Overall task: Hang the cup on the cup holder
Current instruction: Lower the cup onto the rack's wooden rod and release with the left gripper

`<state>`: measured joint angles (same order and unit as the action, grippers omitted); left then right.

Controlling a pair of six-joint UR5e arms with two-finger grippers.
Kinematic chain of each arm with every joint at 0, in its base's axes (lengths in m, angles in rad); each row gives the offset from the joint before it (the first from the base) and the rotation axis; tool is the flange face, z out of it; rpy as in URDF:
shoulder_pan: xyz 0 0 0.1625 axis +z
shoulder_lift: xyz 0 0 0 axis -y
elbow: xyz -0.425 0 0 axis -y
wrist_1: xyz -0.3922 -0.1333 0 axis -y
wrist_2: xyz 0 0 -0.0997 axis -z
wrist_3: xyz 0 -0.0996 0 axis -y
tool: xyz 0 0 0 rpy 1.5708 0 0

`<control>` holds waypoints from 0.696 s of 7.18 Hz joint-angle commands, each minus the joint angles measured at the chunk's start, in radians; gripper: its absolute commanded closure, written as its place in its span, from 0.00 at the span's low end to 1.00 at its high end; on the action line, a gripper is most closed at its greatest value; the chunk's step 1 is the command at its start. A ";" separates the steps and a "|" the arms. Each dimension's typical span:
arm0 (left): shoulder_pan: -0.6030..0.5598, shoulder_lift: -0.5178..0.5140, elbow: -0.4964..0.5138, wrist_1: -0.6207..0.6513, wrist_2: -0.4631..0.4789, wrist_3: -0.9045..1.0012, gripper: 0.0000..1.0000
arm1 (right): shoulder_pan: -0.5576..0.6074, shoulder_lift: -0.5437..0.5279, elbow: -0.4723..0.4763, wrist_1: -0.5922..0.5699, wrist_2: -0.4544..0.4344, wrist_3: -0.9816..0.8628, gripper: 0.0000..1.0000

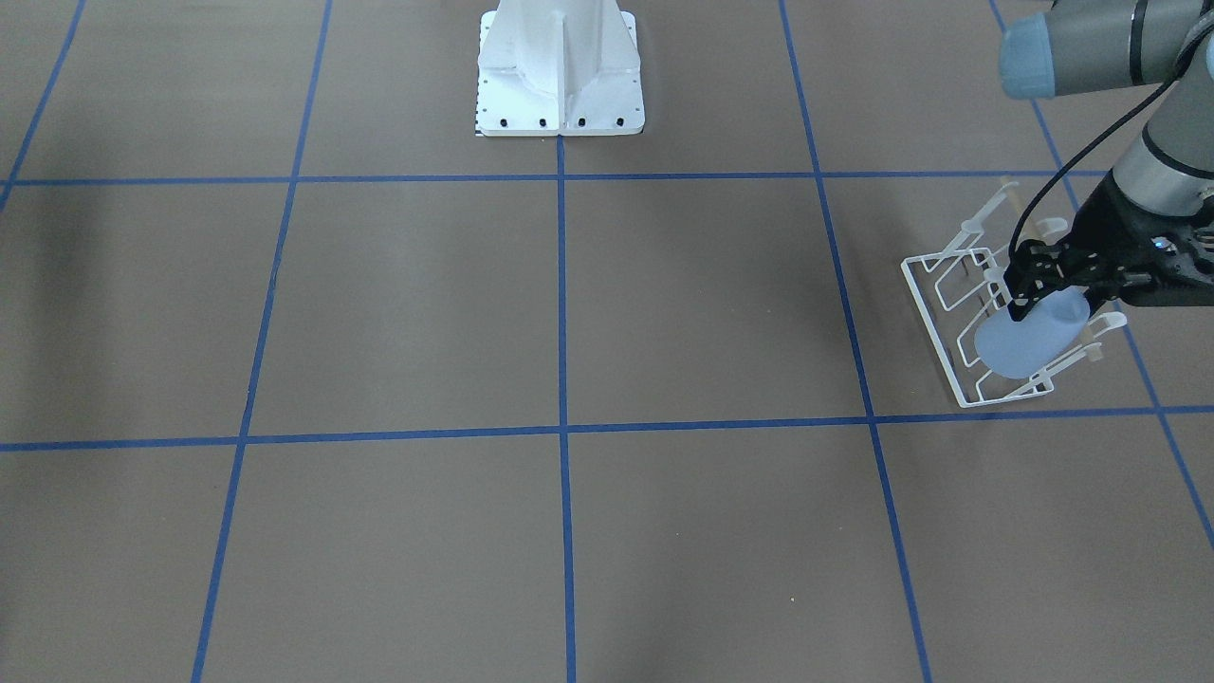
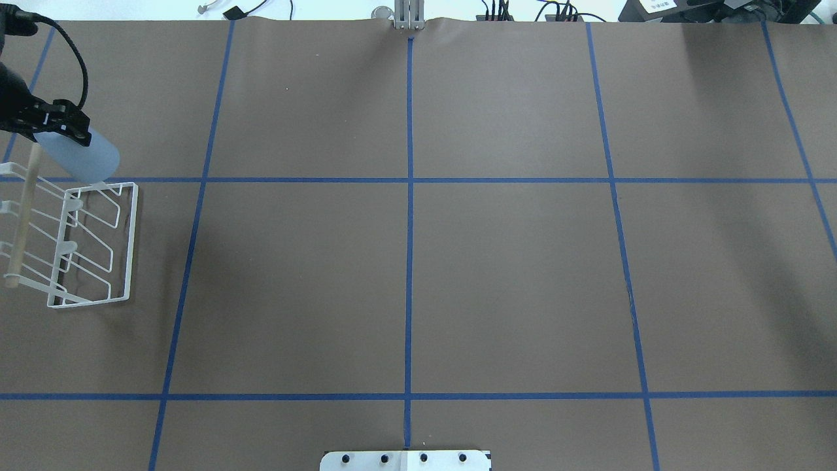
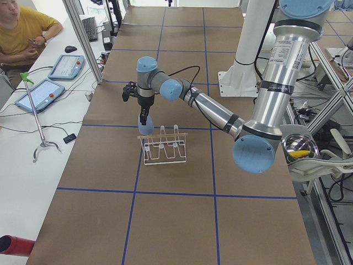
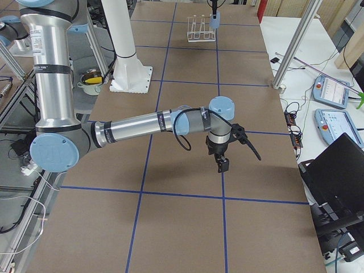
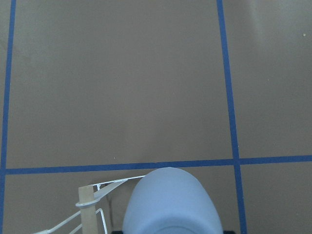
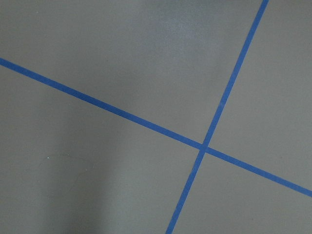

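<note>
One cup: pale blue, off the table, reaching out beyond the left gripper's fingertips. Open rim end leading, closed base back at the fingers.
Done so far: cup picked up and brought to the rack; judged past the halfway mark.
Left to do: cup not yet on any prong. Judged to need its mouth brought over a looped tip, slid down onto it, then released.
Left gripper: clamped on the cup at its base end, jaws wide apart around the cup's body. One finger dark against the blue; the other on the cup's far side.
Cup holder: white wire, on the table just below and to one side of the gripper. Cup beside its end, not over its middle; touching or just clear, cannot tell.
Wooden rod: along the rack's upper edge, close beside the gripped cup in the left wrist view.
Prongs: all bare.
Right gripper: well apart from the left gripper and the rack, hovering over the table. Seen only from the side, so apart or together cannot tell.
</note>
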<state>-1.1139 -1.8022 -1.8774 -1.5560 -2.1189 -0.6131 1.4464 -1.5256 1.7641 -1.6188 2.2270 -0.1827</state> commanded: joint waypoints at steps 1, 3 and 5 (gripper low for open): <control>0.025 0.001 0.053 -0.050 0.004 -0.002 1.00 | -0.003 0.001 -0.002 0.000 -0.003 0.002 0.00; 0.026 0.001 0.133 -0.143 0.004 -0.001 1.00 | -0.004 0.001 -0.002 0.000 -0.001 0.003 0.00; 0.029 0.001 0.150 -0.160 0.002 0.001 0.92 | -0.004 0.001 -0.002 0.000 -0.001 0.003 0.00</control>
<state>-1.0869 -1.8009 -1.7421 -1.7024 -2.1157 -0.6133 1.4421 -1.5248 1.7629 -1.6184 2.2258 -0.1795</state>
